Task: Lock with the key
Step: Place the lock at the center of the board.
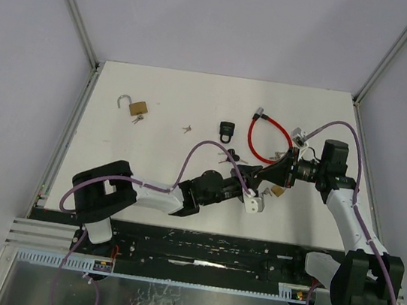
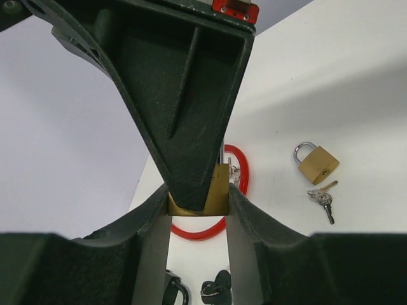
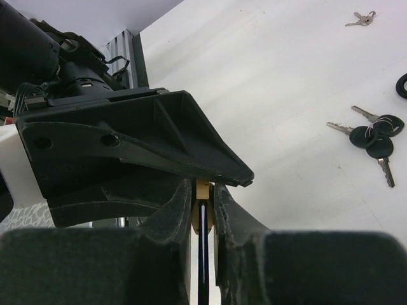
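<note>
A brass padlock (image 2: 217, 196) hangs well above the table (image 1: 141, 166), right of centre and towards the near edge, caught between two claws. The right gripper (image 3: 203, 198) reaches in from the right and pinches it narrowly. The left gripper (image 2: 198, 213) clasps the body with a finger against each side. Just beyond lie black-headed keys (image 3: 375, 136) and a red cable lock (image 1: 268, 135). A black padlock (image 1: 226, 131) sits farther left, and a second padlock (image 1: 138, 107), its shackle open, lies far left.
</note>
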Controlling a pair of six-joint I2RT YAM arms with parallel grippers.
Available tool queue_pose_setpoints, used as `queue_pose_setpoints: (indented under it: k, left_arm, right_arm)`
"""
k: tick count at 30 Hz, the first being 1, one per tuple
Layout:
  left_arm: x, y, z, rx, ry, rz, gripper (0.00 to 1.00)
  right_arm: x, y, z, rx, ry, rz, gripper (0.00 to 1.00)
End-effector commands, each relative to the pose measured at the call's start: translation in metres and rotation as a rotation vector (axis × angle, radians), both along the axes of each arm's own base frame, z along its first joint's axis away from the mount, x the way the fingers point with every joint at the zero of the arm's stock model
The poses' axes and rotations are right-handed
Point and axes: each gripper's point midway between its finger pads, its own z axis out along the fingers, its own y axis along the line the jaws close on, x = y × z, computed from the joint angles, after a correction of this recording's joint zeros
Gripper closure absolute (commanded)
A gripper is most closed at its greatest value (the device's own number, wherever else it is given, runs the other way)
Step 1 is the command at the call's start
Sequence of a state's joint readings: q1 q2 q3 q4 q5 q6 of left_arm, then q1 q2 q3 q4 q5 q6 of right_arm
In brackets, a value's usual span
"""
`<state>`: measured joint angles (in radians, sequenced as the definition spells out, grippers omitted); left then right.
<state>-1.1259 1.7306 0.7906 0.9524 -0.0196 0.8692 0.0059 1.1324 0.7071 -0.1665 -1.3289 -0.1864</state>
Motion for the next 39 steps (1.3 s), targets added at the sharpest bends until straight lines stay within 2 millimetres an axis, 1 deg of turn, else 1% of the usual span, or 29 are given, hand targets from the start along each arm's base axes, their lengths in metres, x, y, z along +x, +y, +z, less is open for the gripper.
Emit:
queue_pose_setpoints:
  k: [1, 2, 4, 7, 9, 11, 12, 13, 17, 20, 22, 24, 26, 30, 31, 32, 33, 36, 37, 39]
  left_arm:
    - [0.001, -0.005, 0.016, -0.035, -0.015, 0.006, 0.86]
    - [0.001, -0.005, 0.016, -0.034, -0.012, 0.006, 0.90]
    - [0.002, -0.004, 0.018, -0.042, -0.007, 0.015, 0.94]
    - [0.006, -0.001, 0.022, -0.065, 0.010, 0.041, 0.99]
    - [0.008, 0.003, 0.026, -0.094, 0.034, 0.058, 1.00]
    - [0.012, 0.008, 0.031, -0.129, 0.072, 0.065, 1.00]
    - [0.014, 0.011, 0.034, -0.151, 0.099, 0.070, 1.00]
    - [0.019, 0.014, 0.038, -0.173, 0.129, 0.081, 1.00]
    - [0.038, 0.028, 0.048, -0.275, 0.299, 0.110, 1.00]
    - [0.053, 0.042, 0.058, -0.364, 0.415, 0.126, 1.00]
    - [0.066, 0.051, 0.063, -0.431, 0.498, 0.154, 1.00]
    - [0.080, 0.061, 0.065, -0.494, 0.594, 0.189, 1.00]
    - [0.098, 0.073, 0.066, -0.560, 0.708, 0.235, 1.00]
    - [0.138, 0.098, 0.054, -0.706, 0.994, 0.268, 1.00]
    - [0.149, 0.104, 0.049, -0.741, 1.054, 0.287, 1.00]
    - [0.163, 0.115, 0.045, -0.793, 1.102, 0.323, 1.00]
    - [0.173, 0.123, 0.035, -0.831, 1.155, 0.368, 1.00]
    - [0.208, 0.153, 0.009, -0.978, 1.290, 0.580, 1.00]
    - [0.217, 0.164, -0.002, -1.037, 1.334, 0.672, 1.00]
    - [0.230, 0.186, -0.020, -1.113, 1.360, 0.856, 1.00]
  right_arm:
    - [-0.004, 0.004, 0.005, 0.020, -0.014, 0.031, 0.78]
    - [-0.003, 0.004, 0.005, 0.018, -0.018, 0.030, 0.73]
    - [-0.003, 0.003, 0.006, 0.014, -0.026, 0.027, 0.60]
    - [-0.002, 0.002, 0.009, -0.009, -0.064, 0.016, 0.37]
    - [-0.003, 0.000, 0.013, -0.029, -0.087, 0.012, 0.26]
    - [-0.004, -0.003, 0.022, -0.043, -0.137, 0.008, 0.13]
    - [-0.004, -0.006, 0.028, -0.044, -0.159, 0.004, 0.03]
    - [-0.004, -0.009, 0.035, -0.045, -0.184, -0.004, 0.00]
    - [-0.003, -0.025, 0.064, -0.065, -0.299, -0.076, 0.00]
    - [-0.002, -0.035, 0.078, -0.090, -0.363, -0.135, 0.00]
    - [-0.001, -0.038, 0.082, -0.095, -0.381, -0.165, 0.00]
    - [0.002, -0.041, 0.079, -0.097, -0.382, -0.198, 0.00]
    - [0.009, -0.044, 0.075, -0.109, -0.379, -0.241, 0.00]
    - [0.022, -0.049, 0.068, -0.115, -0.348, -0.298, 0.00]
    - [0.023, -0.050, 0.066, -0.116, -0.339, -0.302, 0.00]
    - [0.025, -0.050, 0.064, -0.117, -0.330, -0.304, 0.00]
    - [0.026, -0.051, 0.062, -0.119, -0.321, -0.308, 0.00]
    - [0.028, -0.052, 0.059, -0.122, -0.311, -0.314, 0.00]
    - [0.028, -0.052, 0.059, -0.121, -0.310, -0.314, 0.00]
    - [0.028, -0.052, 0.058, -0.119, -0.308, -0.314, 0.00]
